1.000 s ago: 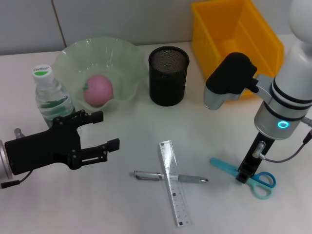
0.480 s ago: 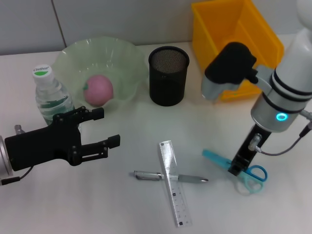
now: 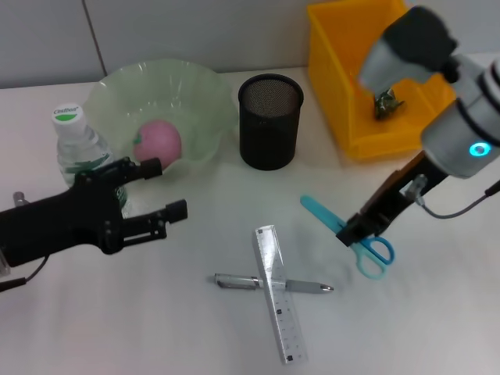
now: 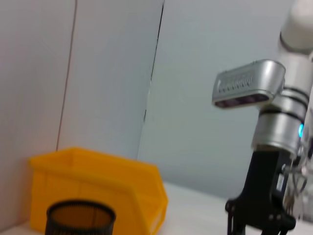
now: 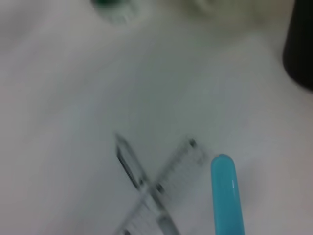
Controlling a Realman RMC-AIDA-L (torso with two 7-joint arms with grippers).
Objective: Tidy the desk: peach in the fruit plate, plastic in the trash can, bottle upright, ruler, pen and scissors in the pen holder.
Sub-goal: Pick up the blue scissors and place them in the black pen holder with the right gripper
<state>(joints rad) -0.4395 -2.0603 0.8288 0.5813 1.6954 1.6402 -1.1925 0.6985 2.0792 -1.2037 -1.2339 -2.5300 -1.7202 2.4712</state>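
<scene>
Right tool pinching the scissors, lifted above the counter at 4 o'clock of the pen holder. Left tool spread, beside the bottle.

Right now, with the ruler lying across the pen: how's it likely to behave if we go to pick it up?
The ruler looks like thin clear plastic, so probably light and slightly flexible. It lies flat on the desk, so its edges may be hard to get under. It rests across the pen, which could roll and shift it when touched.
</scene>
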